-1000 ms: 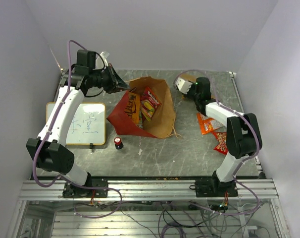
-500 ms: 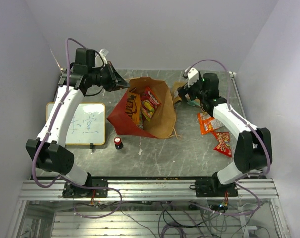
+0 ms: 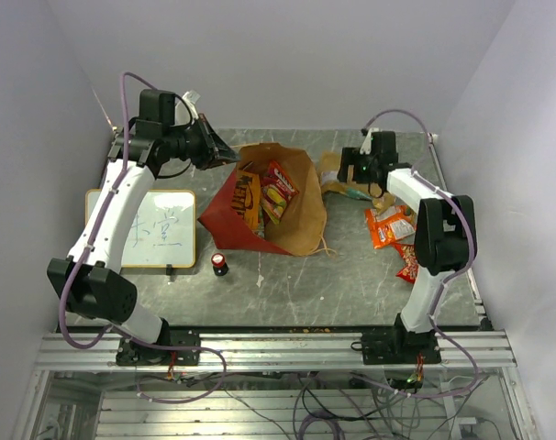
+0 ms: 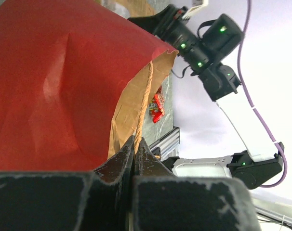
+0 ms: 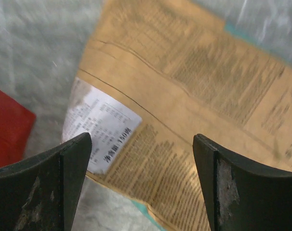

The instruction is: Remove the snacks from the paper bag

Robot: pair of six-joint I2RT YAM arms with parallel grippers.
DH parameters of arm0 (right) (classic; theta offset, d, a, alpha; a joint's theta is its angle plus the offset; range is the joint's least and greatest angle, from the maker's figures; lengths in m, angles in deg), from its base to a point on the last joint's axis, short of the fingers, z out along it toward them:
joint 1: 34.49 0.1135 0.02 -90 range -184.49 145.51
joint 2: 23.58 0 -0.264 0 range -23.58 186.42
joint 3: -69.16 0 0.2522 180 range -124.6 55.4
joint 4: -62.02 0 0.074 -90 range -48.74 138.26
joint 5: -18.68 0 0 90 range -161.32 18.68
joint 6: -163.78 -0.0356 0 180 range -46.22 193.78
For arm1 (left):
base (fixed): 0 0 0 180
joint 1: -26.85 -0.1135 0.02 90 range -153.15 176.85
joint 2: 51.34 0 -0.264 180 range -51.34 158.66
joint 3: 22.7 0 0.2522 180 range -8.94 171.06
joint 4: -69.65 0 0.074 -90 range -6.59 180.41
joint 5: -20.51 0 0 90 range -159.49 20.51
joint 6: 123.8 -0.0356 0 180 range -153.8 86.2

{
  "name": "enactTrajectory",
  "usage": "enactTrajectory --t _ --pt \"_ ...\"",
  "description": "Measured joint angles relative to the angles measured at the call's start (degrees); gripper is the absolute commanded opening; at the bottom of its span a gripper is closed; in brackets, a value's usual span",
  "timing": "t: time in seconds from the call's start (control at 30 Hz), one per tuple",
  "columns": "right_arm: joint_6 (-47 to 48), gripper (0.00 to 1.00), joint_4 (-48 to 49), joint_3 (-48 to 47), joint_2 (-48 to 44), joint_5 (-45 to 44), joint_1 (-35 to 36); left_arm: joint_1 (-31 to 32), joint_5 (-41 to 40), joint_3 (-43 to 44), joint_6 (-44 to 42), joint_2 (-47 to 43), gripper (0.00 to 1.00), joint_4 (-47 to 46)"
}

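The right arm has turned its wrist and come down since a second ago, and the right tool [image 3: 354, 171] now hangs with jaws apart over a tan printed snack packet [image 3: 335, 186] lying flat on the worktop [image 3: 287, 284], just right of the paper bag [image 3: 305, 220]. The left tool [image 3: 226, 159] is clamped on the bag's cord handle; chip bags [image 3: 276, 191] lie inside

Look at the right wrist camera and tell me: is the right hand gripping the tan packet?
No: the right hand is open, its fingers spread wide, with the tan packet lying below the gap between them.
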Motion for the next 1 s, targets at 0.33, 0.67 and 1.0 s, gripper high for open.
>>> enactTrajectory --t 0.33,0.67,1.0 --pt "14.2 0.89 0.8 6.9 1.2 -9.1 2.3 0.0 -1.0 -1.1 0.1 -0.6 0.07 0.0" --pt "24.9 0.9 6.3 4.3 7.1 -9.0 2.1 0.0 -1.5 -2.6 0.8 -1.4 0.07 -0.3" --pt "10.2 0.88 -2.9 1.6 -1.9 -4.7 2.4 0.0 -0.8 -2.1 0.2 -1.3 0.07 -1.0"
